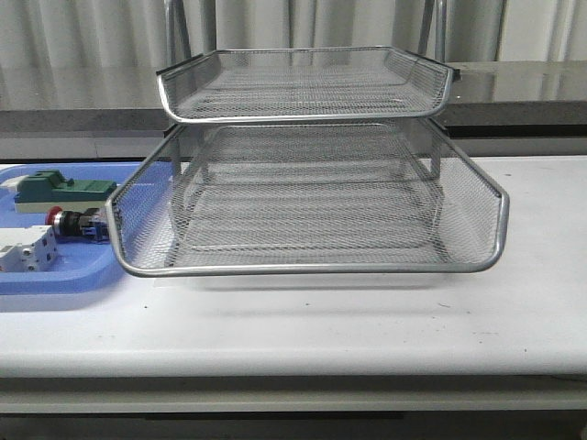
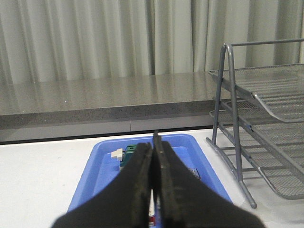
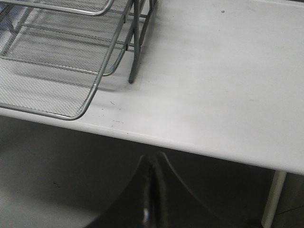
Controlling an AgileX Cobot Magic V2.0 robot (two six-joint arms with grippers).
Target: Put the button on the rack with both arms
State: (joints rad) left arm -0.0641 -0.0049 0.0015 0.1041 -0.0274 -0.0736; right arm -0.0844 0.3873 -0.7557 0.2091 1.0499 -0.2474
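Left gripper (image 2: pixel 153 190) has its fingers pressed together, nothing between them, hanging over the near end of the blue tray (image 2: pixel 102 164). Right gripper (image 3: pixel 151 199) is pressed shut too, also empty, parked off the front edge of the table (image 3: pixel 228 95) near the rack's right corner.

The button (image 1: pixel 75 223) lies on its side in that blue tray, just left of the rack (image 1: pixel 307 192), squeezed between the green-topped block (image 1: pixel 62 191) and the white-grey terminal block (image 1: pixel 26 249) — tight spot. Prob light and rigid, hard plastic w/ a metal collar, so no crush worry. The red mushroom head looks rounded and likely slippery; the black body or blue rear block seems the better grab, flat sides across the pads. Being roundish, it may roll if nudged.

Count: 1 button, 1 rack showing at least 2 mesh tiers in the front view — a third isn't clear, 1 blue tray, 2 other blocks, 2 grippers.
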